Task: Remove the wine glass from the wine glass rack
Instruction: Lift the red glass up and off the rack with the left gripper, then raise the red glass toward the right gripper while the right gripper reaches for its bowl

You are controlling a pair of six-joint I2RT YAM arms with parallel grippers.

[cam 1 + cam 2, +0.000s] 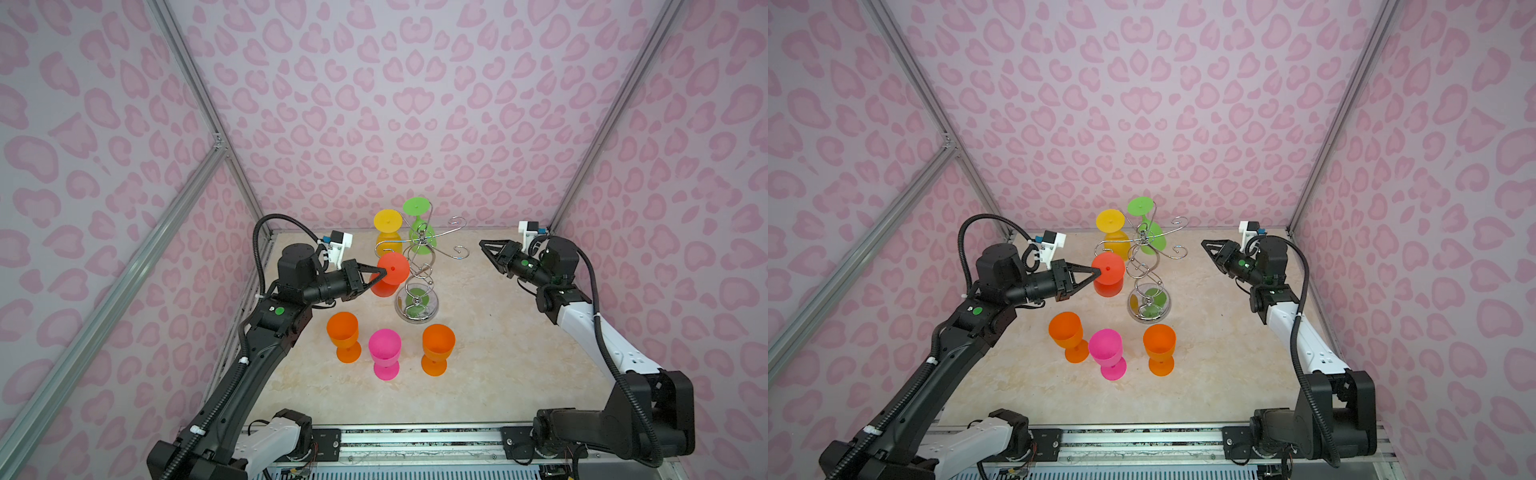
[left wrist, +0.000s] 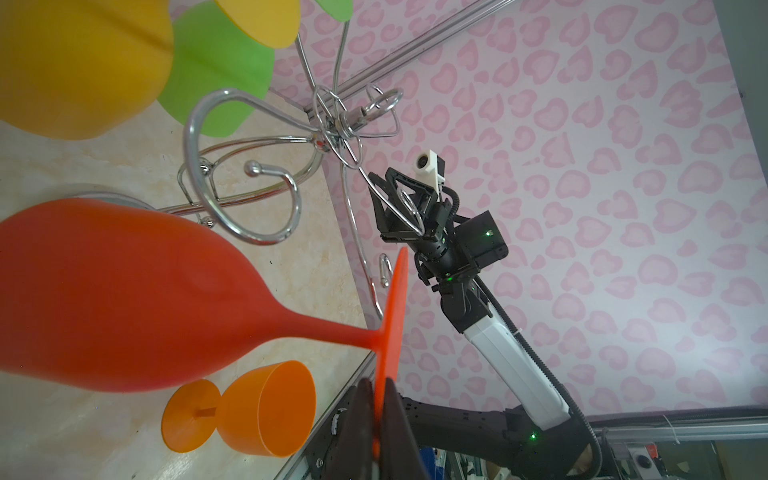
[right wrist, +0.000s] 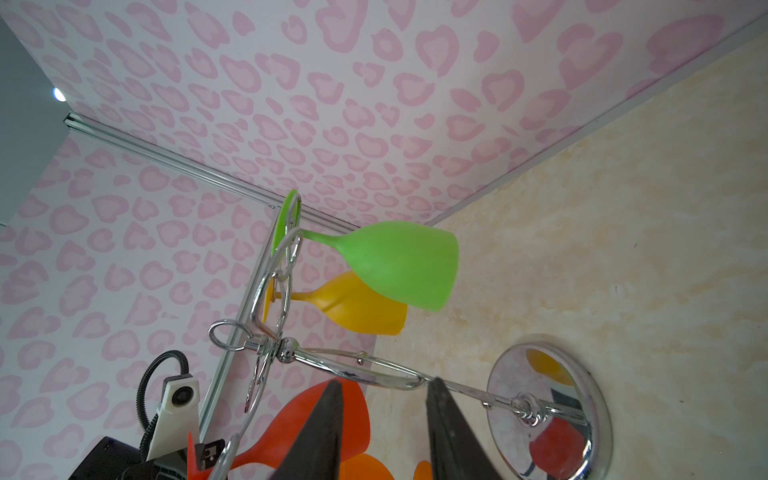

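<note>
The chrome wine glass rack [image 1: 419, 266] [image 1: 1144, 266] stands mid-table on its round mirrored base [image 3: 552, 411]. A red wine glass [image 1: 390, 276] [image 1: 1108, 277] [image 2: 124, 291] hangs upside down just left of the rack. My left gripper [image 1: 384, 272] [image 2: 378, 382] is shut on the edge of its foot disc. The stem sits apart from the nearest curled hook [image 2: 266, 199], which is empty. A yellow glass [image 1: 387, 232] and a green glass [image 1: 420, 226] [image 3: 399, 262] hang from the rack's far hooks. My right gripper [image 1: 482, 243] [image 3: 384, 382] is open, well right of the rack and holding nothing.
Two orange glasses [image 1: 343, 336] [image 1: 437, 345] and a pink glass [image 1: 384, 353] stand upright on the marble tabletop [image 1: 498, 353] in front of the rack. Pink patterned walls close in the back and both sides. A metal rail [image 1: 415, 436] runs along the front edge.
</note>
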